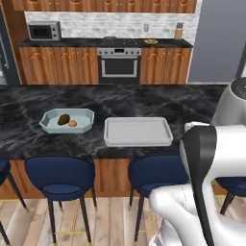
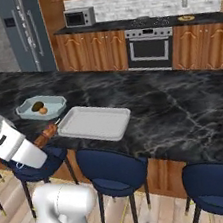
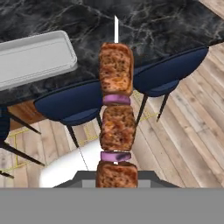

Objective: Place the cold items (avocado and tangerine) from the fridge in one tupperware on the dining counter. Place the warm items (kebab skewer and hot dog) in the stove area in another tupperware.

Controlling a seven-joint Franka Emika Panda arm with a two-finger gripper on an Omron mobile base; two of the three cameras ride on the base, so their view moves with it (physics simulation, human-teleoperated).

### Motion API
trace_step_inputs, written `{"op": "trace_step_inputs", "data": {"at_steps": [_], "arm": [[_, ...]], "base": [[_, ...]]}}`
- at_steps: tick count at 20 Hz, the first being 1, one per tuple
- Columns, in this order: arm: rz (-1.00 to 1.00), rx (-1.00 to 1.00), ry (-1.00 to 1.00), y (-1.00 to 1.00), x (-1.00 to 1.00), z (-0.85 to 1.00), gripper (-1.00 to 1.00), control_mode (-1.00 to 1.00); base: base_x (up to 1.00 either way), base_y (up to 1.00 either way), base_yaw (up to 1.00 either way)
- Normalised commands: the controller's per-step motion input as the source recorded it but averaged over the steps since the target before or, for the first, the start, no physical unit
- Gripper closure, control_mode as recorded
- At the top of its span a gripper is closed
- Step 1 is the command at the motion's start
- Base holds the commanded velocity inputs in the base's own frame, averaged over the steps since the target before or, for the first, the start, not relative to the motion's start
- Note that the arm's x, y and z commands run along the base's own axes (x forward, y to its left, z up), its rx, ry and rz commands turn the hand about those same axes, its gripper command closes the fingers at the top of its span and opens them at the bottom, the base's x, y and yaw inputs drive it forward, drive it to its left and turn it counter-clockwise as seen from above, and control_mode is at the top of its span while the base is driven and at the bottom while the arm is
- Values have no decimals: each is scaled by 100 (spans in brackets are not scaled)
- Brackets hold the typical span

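Gripping a kebab skewer [image 3: 116, 131] in its clenched gripper [image 3: 116, 181], the white robot arm holds the food out over the blue stools [image 3: 74, 105] at the near edge of a black marble dining counter [image 1: 144, 103]. In the hand view the skewer rises straight up from the fingers, three browned chunks of meat separated by purple onion slices, its thin pale tip pointing toward the counter. From the right base view the skewer [image 2: 47, 131] shows as a small brown shape just short of the near left corner of an empty grey container [image 2: 94, 122], apart from it. That shallow grey container [image 1: 138, 131] sits near the counter's front edge, and to its left stands a pale blue container [image 1: 67, 120] holding a dark avocado [image 1: 64, 119] and an orange tangerine [image 1: 72, 123] side by side. Far across the kitchen, a steel oven [image 1: 119, 65] stands between wooden cabinets, with a microwave [image 1: 43, 31] on the back counter to the left and a knife block [image 1: 178, 31] to the right.
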Motion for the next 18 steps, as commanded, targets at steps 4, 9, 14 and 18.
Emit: {"op": "trace_step_inputs", "data": {"at_steps": [4,9,14,18], "arm": [[0,0,0,0,0,0,100,100],[0,0,0,0,0,0,100,100],[28,8,22,-13,80,-2,100,-100],[79,0,45,-10,98,-37,100,-100]], "base": [[92,71,0],[98,4,0],[20,0,0],[0,0,0]]}}
